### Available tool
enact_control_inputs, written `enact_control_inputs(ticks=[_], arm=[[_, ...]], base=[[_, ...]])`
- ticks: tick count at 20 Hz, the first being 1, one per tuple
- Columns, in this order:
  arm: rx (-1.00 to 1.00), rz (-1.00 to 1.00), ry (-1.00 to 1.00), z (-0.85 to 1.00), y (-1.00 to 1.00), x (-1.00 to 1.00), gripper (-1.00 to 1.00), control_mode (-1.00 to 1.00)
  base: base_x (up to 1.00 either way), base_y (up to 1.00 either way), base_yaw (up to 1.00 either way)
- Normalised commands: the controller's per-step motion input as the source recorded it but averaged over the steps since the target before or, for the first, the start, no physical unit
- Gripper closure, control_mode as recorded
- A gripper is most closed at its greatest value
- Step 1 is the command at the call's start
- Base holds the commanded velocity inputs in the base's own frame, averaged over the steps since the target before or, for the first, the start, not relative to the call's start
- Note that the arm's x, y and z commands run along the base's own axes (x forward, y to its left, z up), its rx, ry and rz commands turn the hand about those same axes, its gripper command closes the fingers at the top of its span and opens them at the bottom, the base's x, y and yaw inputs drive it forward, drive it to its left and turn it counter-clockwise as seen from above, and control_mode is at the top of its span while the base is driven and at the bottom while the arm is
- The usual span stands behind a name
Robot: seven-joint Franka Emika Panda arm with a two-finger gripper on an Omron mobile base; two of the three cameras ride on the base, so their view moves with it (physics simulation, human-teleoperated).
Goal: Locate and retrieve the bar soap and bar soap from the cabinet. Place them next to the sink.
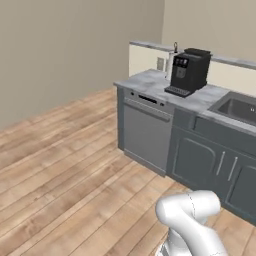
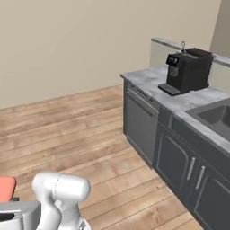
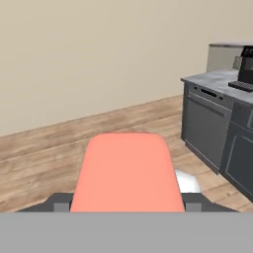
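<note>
Wooden floor (image 1: 65,165) stretches to the grey counter (image 1: 150,82), coffee machine (image 1: 188,71) beside the sink (image 1: 239,109). Coral-pink bar soap (image 3: 126,173) sits between the gripper (image 3: 126,206) fingers, seemingly clamped, though tips are hidden.

The bar of soap (image 3: 126,173) is plain coral-pink, with no marking; a corner of the same pink (image 2: 6,188) shows at the left edge of the right base view. The counter top (image 1: 150,82) is pale grey marble with faint veining. The coffee machine (image 1: 188,71) is black. The dishwasher (image 1: 146,131) front is mid grey, the cupboard doors (image 1: 197,160) dark slate with silver handles. The sink (image 1: 240,109) is dark grey. The floor (image 1: 60,170) is light brown wood planks, the wall (image 1: 60,45) plain beige.
</note>
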Motion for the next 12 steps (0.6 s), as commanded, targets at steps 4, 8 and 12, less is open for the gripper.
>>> enact_control_inputs(ticks=[4,8,12], arm=[[0.00,0.00,0.00,0.00,0.00,0.00,1.00,1.00],[0.00,0.00,0.00,0.00,0.00,0.00,1.00,1.00],[0.00,0.00,0.00,0.00,0.00,0.00,1.00,1.00]], base=[[0.00,0.00,-0.39],[-0.01,0.01,-0.23],[0.06,0.00,-0.15]])
